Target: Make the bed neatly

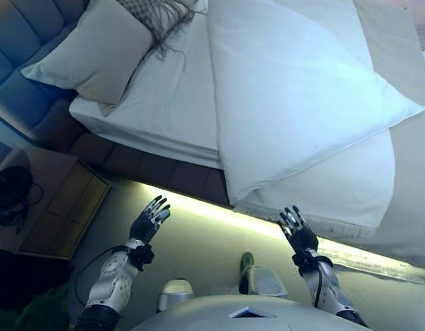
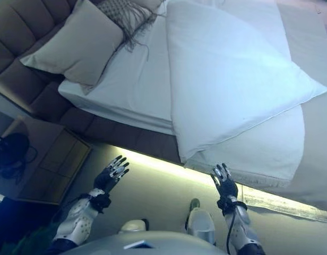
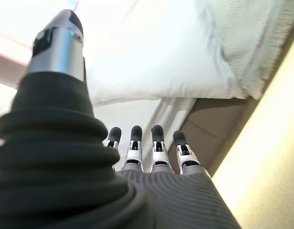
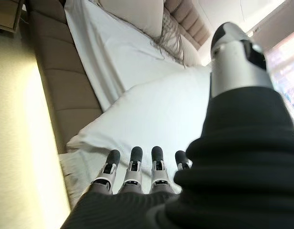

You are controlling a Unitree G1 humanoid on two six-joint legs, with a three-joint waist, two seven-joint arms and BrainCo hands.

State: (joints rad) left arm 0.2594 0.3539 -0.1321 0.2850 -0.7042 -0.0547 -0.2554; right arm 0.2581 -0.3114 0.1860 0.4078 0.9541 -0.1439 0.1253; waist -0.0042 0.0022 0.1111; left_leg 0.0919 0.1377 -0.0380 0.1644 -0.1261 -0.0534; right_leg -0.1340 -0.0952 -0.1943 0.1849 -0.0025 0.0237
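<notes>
A white duvet (image 1: 295, 89) lies folded back across the bed, and one corner of it hangs over the near side. White sheet (image 1: 174, 103) shows bare between the duvet and the pillows. A beige pillow (image 1: 95, 52) leans on the padded headboard (image 1: 19, 41), with a fringed grey cushion (image 1: 154, 14) beside it. My left hand (image 1: 149, 222) is raised over the floor short of the bed frame, fingers straight and spread. My right hand (image 1: 297, 233) is also open, to the right of the hanging duvet corner (image 1: 243, 196), not touching it. Both hands hold nothing.
A wooden nightstand (image 1: 50, 200) stands at the left beside the bed, with a dark object (image 1: 9, 193) on it. A lit strip (image 1: 219, 214) runs along the foot of the brown bed frame (image 1: 150, 165). A beige throw (image 1: 392, 48) covers the far right of the bed.
</notes>
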